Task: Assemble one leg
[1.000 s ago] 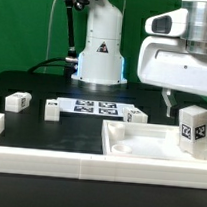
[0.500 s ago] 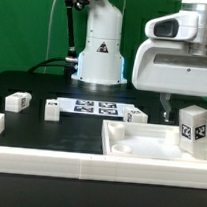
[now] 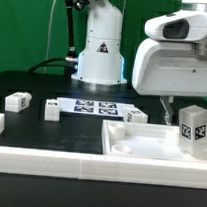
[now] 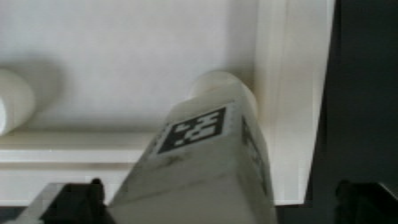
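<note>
Leg [image 3: 193, 128] stands upright on panel [image 3: 128, 151], by its rim. Tool [image 4: 221, 197] spread wide, over leg, holding nothing. If you drop off-centre, tool may knock leg over.

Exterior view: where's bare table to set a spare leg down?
Free: black table between the front wall, the row of loose legs and the panel. Crowded: the panel's corner on the exterior view's right, where the upright leg stands inside the open hand.

the black matte table [image 3: 59, 135] carries a thin flat white marker board [image 3: 91, 107], three small white plastic blocks [image 3: 16, 101] with square markers, and a large white square panel with raised rim [image 3: 112, 138] on the exterior view's right.
</note>
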`<state>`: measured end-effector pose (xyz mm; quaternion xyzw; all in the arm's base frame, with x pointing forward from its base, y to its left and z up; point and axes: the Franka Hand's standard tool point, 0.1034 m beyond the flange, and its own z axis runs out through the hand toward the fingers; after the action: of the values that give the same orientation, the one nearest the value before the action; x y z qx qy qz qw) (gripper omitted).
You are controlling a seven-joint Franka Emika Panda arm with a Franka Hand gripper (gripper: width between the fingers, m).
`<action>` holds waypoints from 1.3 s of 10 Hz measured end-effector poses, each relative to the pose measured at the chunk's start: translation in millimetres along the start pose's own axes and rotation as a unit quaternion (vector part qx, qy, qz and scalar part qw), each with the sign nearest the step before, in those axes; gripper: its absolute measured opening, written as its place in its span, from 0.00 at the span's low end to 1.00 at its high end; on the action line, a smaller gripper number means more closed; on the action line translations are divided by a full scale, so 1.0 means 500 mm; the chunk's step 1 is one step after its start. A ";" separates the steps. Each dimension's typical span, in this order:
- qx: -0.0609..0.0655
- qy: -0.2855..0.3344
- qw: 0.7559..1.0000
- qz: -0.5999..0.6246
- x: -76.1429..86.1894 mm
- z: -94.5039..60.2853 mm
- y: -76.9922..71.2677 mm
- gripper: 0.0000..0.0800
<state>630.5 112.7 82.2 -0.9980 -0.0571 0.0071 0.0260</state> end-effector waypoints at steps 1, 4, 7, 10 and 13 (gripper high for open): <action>0.000 0.000 1.000 -0.016 0.000 0.000 0.000 0.81; 0.000 -0.001 1.000 -0.015 -0.001 0.002 0.000 0.55; 0.000 -0.001 1.000 -0.002 -0.001 0.003 0.000 0.36; 0.001 0.001 0.996 0.086 0.000 0.005 -0.002 0.36; -0.002 0.004 0.975 0.222 0.002 0.005 -0.009 0.36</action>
<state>631.0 117.4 79.7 -0.9858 0.1661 0.0084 0.0224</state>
